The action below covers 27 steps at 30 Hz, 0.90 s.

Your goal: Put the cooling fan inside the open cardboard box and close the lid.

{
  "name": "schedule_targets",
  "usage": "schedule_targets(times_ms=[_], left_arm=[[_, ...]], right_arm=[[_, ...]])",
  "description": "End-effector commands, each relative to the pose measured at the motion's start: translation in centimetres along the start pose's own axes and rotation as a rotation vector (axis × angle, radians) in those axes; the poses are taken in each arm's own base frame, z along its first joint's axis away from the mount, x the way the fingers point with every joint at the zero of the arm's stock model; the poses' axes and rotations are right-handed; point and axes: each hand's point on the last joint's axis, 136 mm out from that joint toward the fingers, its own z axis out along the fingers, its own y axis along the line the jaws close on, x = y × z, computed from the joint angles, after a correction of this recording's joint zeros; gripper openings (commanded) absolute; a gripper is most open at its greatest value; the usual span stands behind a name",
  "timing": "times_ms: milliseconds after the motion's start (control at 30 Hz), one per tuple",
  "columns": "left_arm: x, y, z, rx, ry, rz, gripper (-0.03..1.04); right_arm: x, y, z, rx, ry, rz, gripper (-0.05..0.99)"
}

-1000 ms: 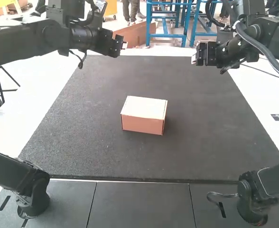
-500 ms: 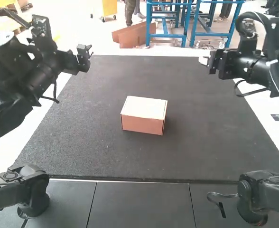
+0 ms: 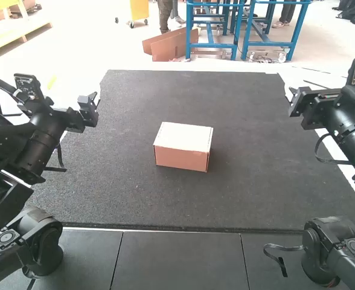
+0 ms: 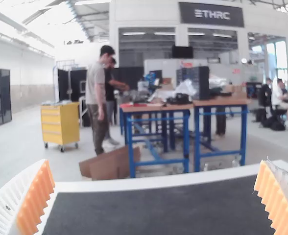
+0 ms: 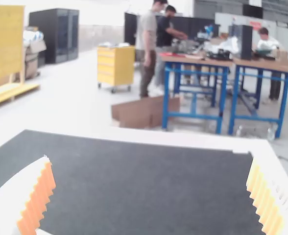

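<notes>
Box (image 3: 183, 146) is sitting shut on mat (image 3: 256, 181) | my left jaws are gaping empty by its left edge | right jaws likewise, right edge

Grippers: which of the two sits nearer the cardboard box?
The left gripper, by the mat's left edge; the right gripper, by the right edge, sits somewhat farther from the cardboard box.

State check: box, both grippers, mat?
cardboard box: lid shut, upright at the mat's middle, nothing touching it.
left gripper: open, empty, at the mat's left edge, apart from the box.
right gripper: open, empty, at the mat's right edge, apart from the box.
black mat: spread flat.
</notes>
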Motion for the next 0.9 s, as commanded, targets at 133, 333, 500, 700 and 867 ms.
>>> schedule_targets(times_ms=[133, 333, 500, 700, 867], left_arm=[[1.9, -0.6, -1.4, 0.04, -0.031, 0.005, 0.97], [4.2, -0.8, -1.6, 0.042, 0.0, 0.018, 0.97], [6.1, -0.9, -1.7, 0.045, 0.034, 0.027, 0.97], [9.3, -1.3, -2.0, 0.06, 0.144, 0.05, 0.97], [12.7, -1.4, -2.7, 0.067, 0.283, 0.035, 0.97]], right_arm=[[0.7, -0.9, -1.4, 0.055, -0.094, -0.056, 0.9], [1.3, -0.8, -1.1, 0.058, -0.125, -0.086, 0.9], [2.5, -1.0, -0.6, 0.079, -0.152, -0.146, 0.9], [6.8, -1.0, 0.0, 0.073, -0.088, -0.157, 0.9], [10.9, -0.9, 0.4, 0.065, -0.003, -0.154, 0.9]])
